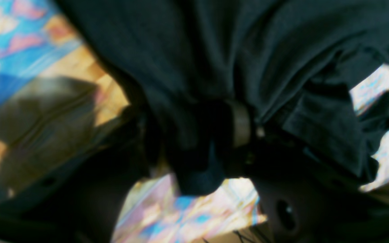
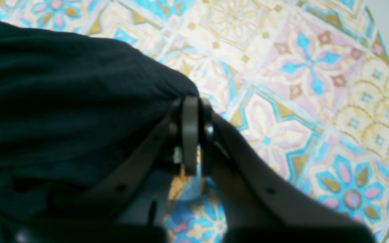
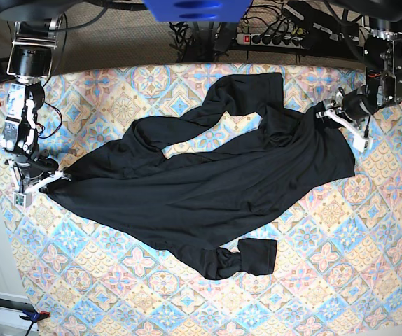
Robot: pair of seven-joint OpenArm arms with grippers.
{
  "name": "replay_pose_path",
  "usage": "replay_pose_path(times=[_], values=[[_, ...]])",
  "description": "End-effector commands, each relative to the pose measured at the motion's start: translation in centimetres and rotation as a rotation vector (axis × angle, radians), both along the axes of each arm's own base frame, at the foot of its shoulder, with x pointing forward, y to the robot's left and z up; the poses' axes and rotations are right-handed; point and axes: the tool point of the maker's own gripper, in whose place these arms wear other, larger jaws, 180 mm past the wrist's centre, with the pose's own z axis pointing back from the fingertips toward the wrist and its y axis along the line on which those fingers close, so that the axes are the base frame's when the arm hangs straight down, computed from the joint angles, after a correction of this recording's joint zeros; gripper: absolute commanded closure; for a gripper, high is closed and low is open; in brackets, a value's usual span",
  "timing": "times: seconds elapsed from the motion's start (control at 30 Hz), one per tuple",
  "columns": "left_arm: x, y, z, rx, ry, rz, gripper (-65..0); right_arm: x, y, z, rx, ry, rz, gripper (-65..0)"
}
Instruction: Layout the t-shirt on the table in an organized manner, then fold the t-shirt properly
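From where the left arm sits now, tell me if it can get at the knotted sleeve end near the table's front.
Probably not without a long move. The left claw is at the t-shirt's far edge, while the bunched sleeve end lies well across the table. Nothing blocks the way.

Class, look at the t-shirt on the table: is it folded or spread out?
Spread out, not folded. The t-shirt sprawls crumpled across the table, one sleeve looping toward the top, another bunched near the bottom.

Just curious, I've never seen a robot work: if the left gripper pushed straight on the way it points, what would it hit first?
Probably the plain black fabric t-shirt: the left gripper points into its bunched folds, apparently already touching them, though the view is blurred.
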Motion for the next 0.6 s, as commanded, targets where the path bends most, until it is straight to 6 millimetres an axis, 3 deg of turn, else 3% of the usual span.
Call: replay_pose_path(times=[0.0, 0.23, 0.47, 0.57], values=[[1.6, 1.9, 2.1, 0.010, -0.067, 0.041, -30.4, 1.0, -0.9, 2.1, -0.029, -0.056, -0.003, 0.0], [5.0, 5.1, 6.2, -0.030, -0.207, 0.155, -30.7, 1.0, -0.9, 2.1, -0.029, -0.056, -0.003, 0.0], [8.5, 8.6, 5.3, -0.024, -0.200, 0.274, -30.7, 1.1, 0.3, 1.4, 0.003, -0.056, 0.000, 0.0], [9.5, 9.0, 4.0, -0.012, -0.173, 0.309, -30.7, 1.1, 0.6, 1.2, 0.011, -0.056, 0.000, 0.0]])
